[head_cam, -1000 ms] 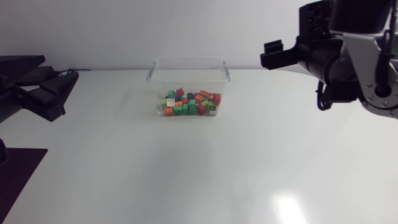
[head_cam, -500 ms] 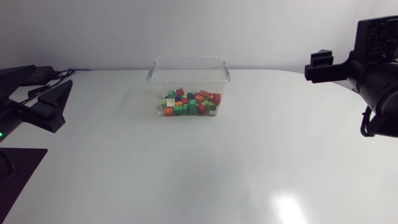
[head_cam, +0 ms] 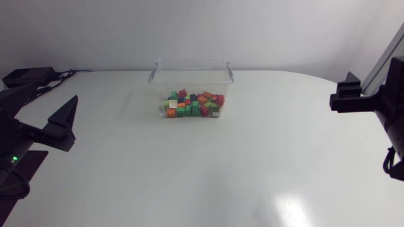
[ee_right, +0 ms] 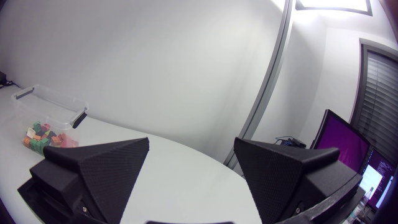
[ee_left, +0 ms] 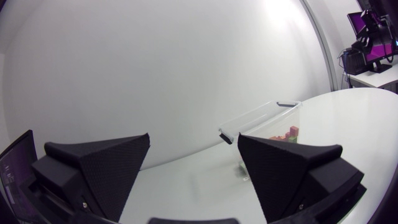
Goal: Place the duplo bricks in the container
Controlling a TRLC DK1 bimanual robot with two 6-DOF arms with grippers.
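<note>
Transparent rectangular plastic container (head_cam: 155, 79): stands at far centre of white table (head_cam: 208, 176). Small red, green and orange duplo bricks (head_cam: 192, 105): heaped inside it. Left gripper (ee_left: 194, 138), matte black: fingers spread, holding nothing, well apart from container. Right gripper (ee_right: 191, 142), matte black: fingers spread, holding nothing, well apart from container.

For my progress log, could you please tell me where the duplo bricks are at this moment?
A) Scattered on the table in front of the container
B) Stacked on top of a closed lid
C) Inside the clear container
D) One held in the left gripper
C: the coloured bricks lie piled inside the clear container, while the left gripper and the right gripper are open with nothing between their fingers.
</note>
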